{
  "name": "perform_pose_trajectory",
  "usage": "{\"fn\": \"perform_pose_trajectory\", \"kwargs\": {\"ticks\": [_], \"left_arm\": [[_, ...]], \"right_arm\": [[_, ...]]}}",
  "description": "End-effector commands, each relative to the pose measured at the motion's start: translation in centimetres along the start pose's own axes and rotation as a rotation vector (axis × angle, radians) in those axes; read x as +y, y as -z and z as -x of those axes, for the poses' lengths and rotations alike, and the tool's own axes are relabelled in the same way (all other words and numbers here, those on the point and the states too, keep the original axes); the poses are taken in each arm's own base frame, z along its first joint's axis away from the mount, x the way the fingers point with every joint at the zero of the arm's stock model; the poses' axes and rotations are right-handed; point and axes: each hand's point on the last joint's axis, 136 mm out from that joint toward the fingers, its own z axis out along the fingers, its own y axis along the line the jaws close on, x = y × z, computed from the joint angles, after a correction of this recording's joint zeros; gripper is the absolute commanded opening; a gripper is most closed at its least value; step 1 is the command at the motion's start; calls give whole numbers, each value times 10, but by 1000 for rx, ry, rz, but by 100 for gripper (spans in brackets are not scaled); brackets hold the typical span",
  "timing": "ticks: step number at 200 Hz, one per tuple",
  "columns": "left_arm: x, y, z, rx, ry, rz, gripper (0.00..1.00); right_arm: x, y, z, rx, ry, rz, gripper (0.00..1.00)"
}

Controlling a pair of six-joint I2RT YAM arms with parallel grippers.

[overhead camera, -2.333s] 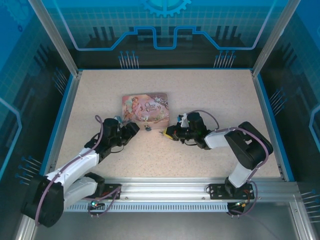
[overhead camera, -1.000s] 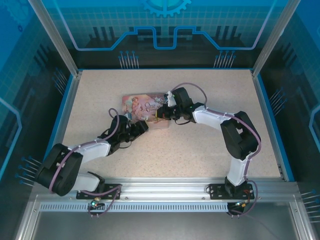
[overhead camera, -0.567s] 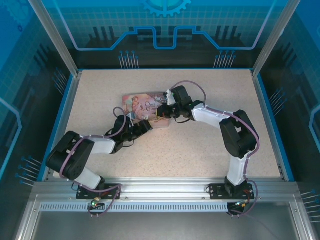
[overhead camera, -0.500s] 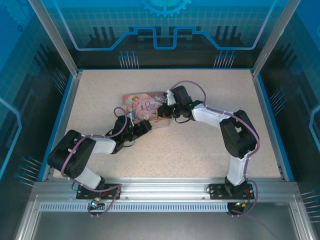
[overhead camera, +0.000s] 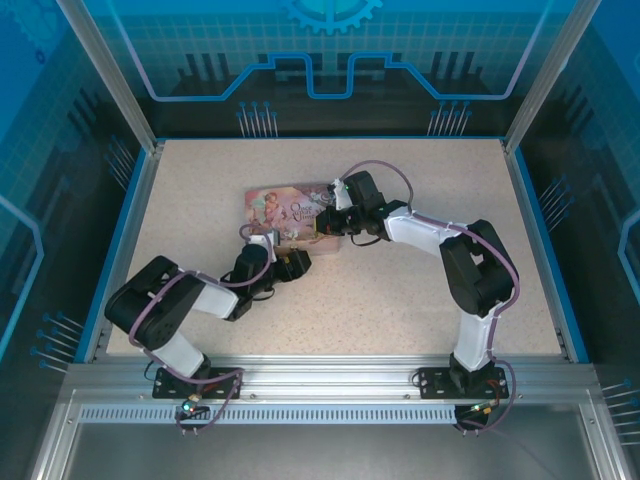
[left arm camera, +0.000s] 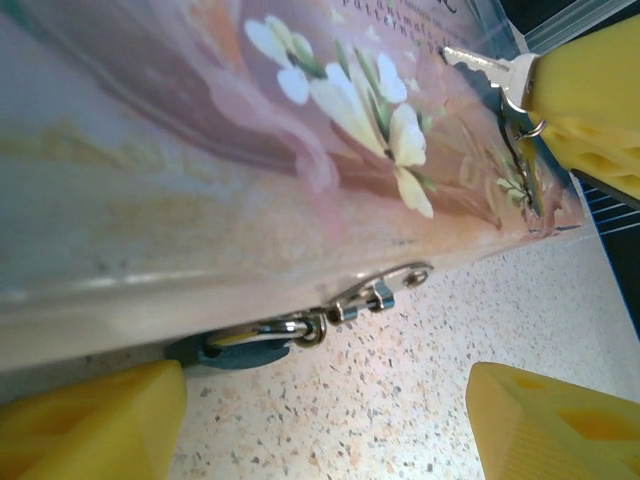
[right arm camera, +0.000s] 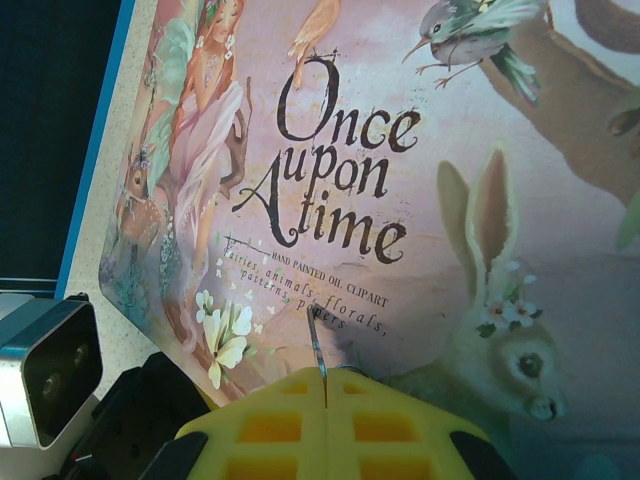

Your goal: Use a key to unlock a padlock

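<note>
right gripper (right arm camera: pixel 327 388) pinches the key (right arm camera: pixel 316 345) over the pink tin (right arm camera: pixel 420 170), arm outstretched.

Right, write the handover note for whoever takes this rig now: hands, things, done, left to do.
The left hand is open, low at the front wall of the pink illustrated tin box.
The right hand is shut on the small grey metal key, above the tin's lid.
The small bluish metal padlock hangs against the tin's front edge, from a silver clasp.
Done: key gripped.
Left: steady the padlock, insert the key, turn. Key not yet in the lock.
</note>
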Motion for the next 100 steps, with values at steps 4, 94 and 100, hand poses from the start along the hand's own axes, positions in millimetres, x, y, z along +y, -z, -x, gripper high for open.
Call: {"fn": "perform_pose_trajectory", "kwargs": {"ticks": [4,94,100], "left_arm": [[1,-3,8,-54,-62,5,75],[4,-5,8,-105,-180,40,75],[5,-5,8,-109,-195,50,75]], "right_arm": [[-20,-3,-15,42,-18,-55,0],[-20,-4,-17,41,-18,-44,0],[-21,-5,-18,43,-21,-44,0]]}}
